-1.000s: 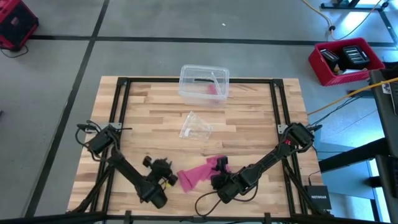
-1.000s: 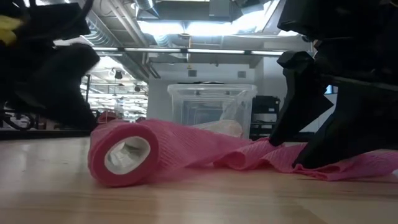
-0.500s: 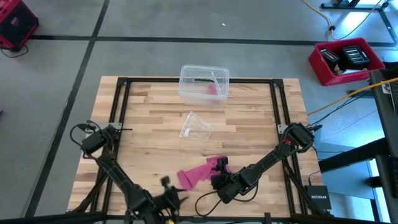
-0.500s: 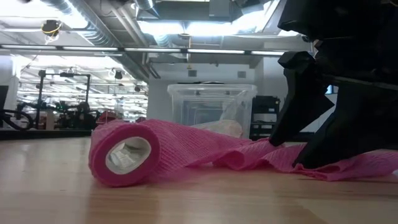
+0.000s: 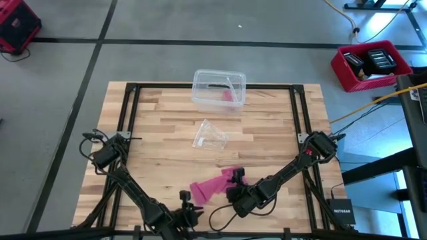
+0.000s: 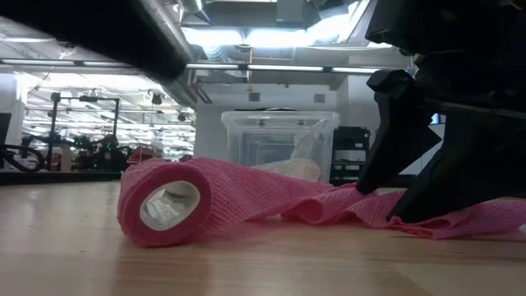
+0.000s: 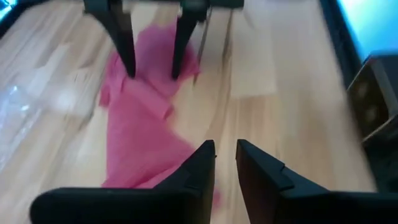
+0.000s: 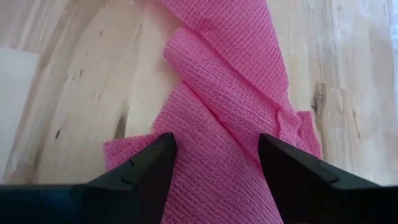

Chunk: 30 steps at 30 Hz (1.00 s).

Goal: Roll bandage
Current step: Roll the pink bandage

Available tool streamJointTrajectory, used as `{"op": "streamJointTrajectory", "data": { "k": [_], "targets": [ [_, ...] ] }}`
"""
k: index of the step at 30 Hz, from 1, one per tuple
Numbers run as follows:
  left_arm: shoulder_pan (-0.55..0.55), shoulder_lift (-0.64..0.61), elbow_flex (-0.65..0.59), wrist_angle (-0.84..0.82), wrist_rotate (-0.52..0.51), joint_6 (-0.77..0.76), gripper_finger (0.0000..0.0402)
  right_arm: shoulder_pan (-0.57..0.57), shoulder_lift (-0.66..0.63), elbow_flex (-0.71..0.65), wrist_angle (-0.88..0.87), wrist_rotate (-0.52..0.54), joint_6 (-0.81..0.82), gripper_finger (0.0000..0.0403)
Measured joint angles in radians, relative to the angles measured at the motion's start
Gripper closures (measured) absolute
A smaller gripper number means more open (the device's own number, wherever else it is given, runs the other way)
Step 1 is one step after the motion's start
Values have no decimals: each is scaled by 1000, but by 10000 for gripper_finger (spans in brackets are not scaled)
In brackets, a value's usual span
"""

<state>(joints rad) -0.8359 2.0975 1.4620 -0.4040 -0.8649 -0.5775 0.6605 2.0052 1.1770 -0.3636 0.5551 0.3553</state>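
Grey floor (image 5: 200, 27), red bin (image 5: 371, 65), ceiling lights (image 6: 271, 34).

The left gripper (image 5: 187, 212) sits right at the bottom edge of the high view, so its arm gets cut off there. In the low view the bandage (image 6: 246, 205) runs behind the right gripper (image 6: 427, 177) at right, whose top is cropped. Box (image 6: 279, 144) contents: can't tell.

A clear plastic box (image 5: 219, 89) sits near the table's (image 5: 160, 133) far edge. A small clear wrapper (image 5: 209, 135) lies nearer the middle.
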Motion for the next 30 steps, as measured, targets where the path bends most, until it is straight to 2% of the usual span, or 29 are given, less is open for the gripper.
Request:
{"op": "streamJointTrajectory", "data": {
  "k": [4, 10, 14, 25, 30],
  "targets": [
    [15, 24, 0, -22, 41, -49, 347, 0, 0, 0, 0, 1, 0, 166],
    [13, 61, 0, 59, 58, -82, 348, 0, 0, 0, -2, 2, 0, 166],
    [12, 80, 0, 1, 66, -134, 348, 0, 0, 0, -4, 2, 0, 166],
    [-33, 64, 0, -286, 81, -528, 348, 0, 0, 0, -4, 2, 0, 166],
    [-56, 64, 0, -284, 123, -678, 348, 0, 0, 0, -4, 2, 0, 166]
  ]
}}
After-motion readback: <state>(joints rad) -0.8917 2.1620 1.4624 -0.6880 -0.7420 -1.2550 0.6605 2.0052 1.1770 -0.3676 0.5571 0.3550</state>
